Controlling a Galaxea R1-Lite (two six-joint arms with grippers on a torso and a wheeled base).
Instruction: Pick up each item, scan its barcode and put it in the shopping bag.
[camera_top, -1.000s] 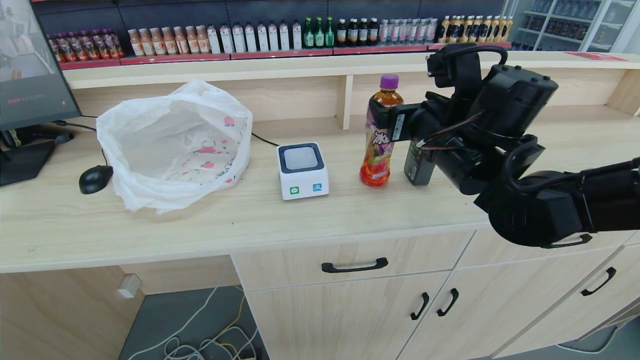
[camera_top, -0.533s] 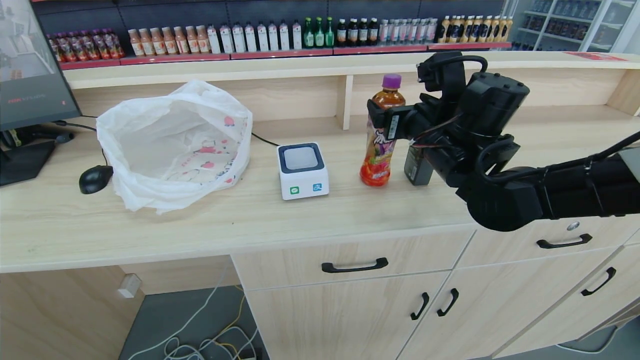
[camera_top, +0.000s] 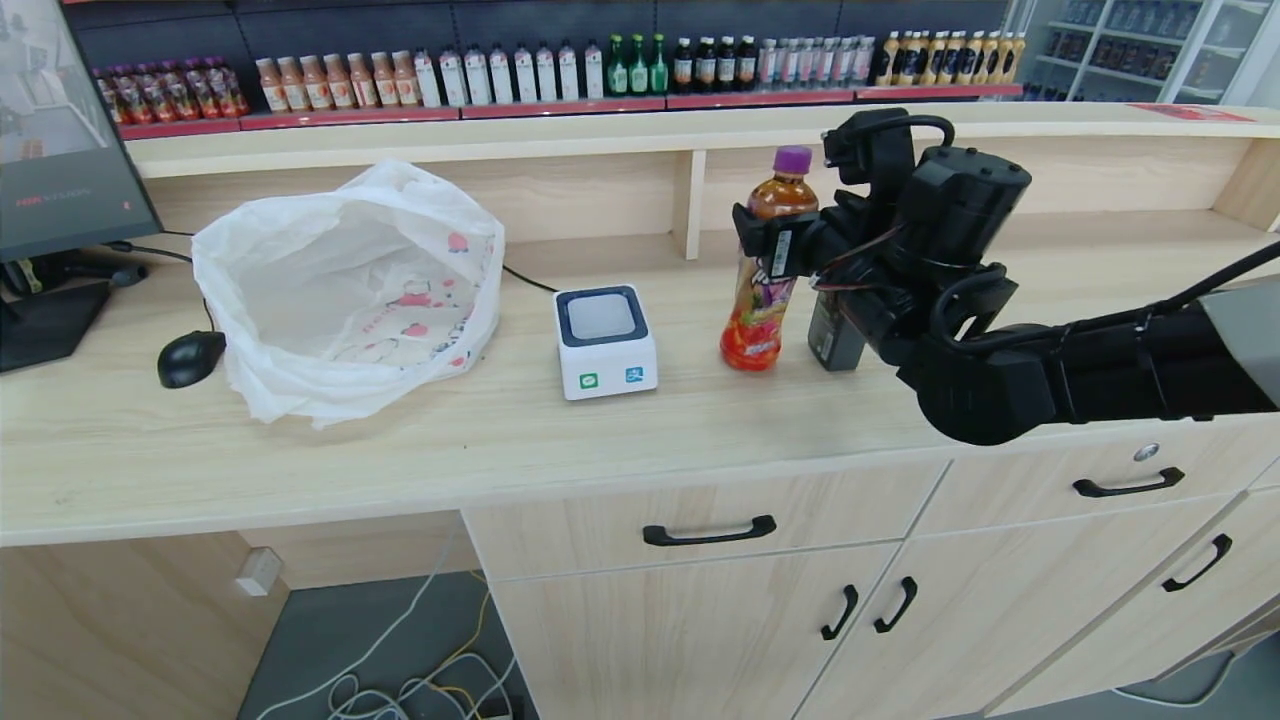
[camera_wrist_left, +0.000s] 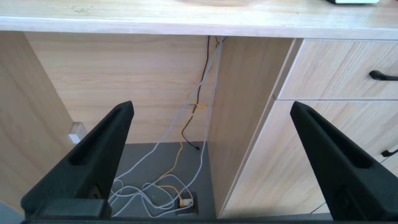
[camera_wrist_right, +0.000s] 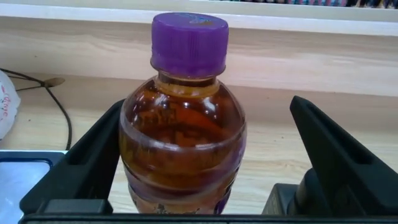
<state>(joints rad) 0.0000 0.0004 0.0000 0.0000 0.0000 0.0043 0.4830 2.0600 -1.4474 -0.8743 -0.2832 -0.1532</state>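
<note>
Head view: on the pale wooden bench (camera_top: 700, 420), a purple-capped bottle (camera_top: 760, 300) of amber drink stands upright to the right of the white scanner (camera_top: 605, 340), close beside it. The right hand (camera_top: 770, 235) is set around the bottle's upper half, its fingers spread to either side; in the right wrist view one finger (camera_wrist_right: 93, 155) lies against the bottle's shoulder while the other stands apart from it. A dark upright pack (camera_top: 835, 335) stands farther right of the scanner, just past the bottle. The white shopping bag (camera_top: 260, 380) sits open-mouthed to the left of the scanner, with a black mouse (camera_top: 190, 358) farther left again. The left hand (camera_wrist_left: 211, 162) hangs spread wide and holding nothing, lower than the scanner, facing the bench's open bay and the loose cables (camera_wrist_left: 168, 186) on the floor.
</note>
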